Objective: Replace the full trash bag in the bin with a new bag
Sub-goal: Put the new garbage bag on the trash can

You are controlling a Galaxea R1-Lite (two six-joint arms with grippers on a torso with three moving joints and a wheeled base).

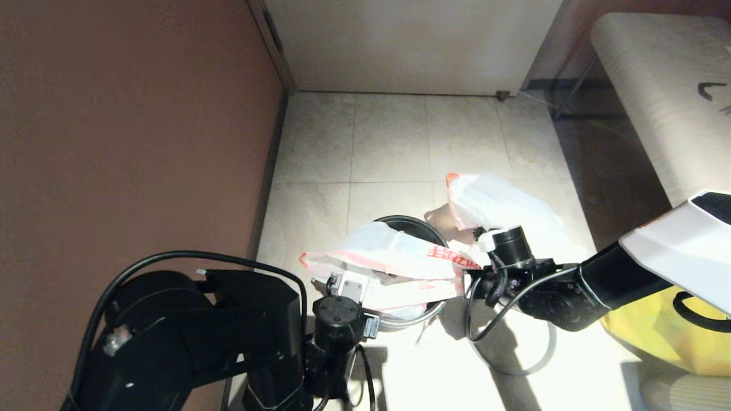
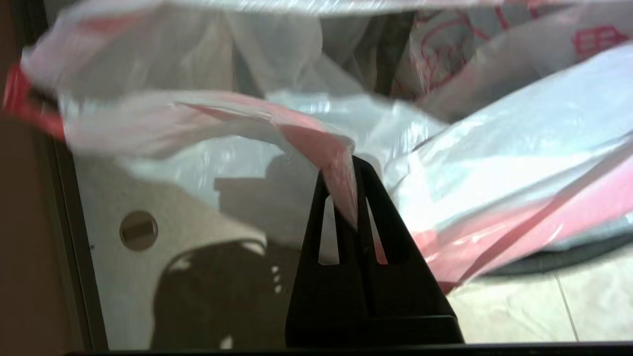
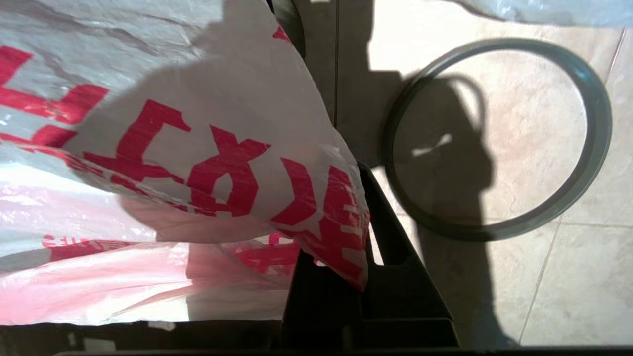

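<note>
The new bag (image 1: 400,251), white with red characters, is stretched over the black bin (image 1: 408,221) between both grippers. My left gripper (image 1: 342,281) is at the bin's near left and is shut on the bag's pink edge (image 2: 341,168), as the left wrist view shows (image 2: 346,173). My right gripper (image 1: 465,282) is at the bin's right side, shut on the printed part of the bag (image 3: 198,123) in the right wrist view (image 3: 358,198). The full trash bag (image 1: 497,205) lies on the floor behind the bin to the right. The grey hoop (image 1: 514,374) (image 3: 599,133) lies flat on the tiles under the right arm.
A large yellow bag (image 1: 668,337) sits on the floor at the right, below the right arm. A brown wall (image 1: 131,142) runs along the left and a pale door (image 1: 411,45) closes the back. A bench (image 1: 657,85) stands far right. A round floor drain (image 2: 138,230) is near the bin.
</note>
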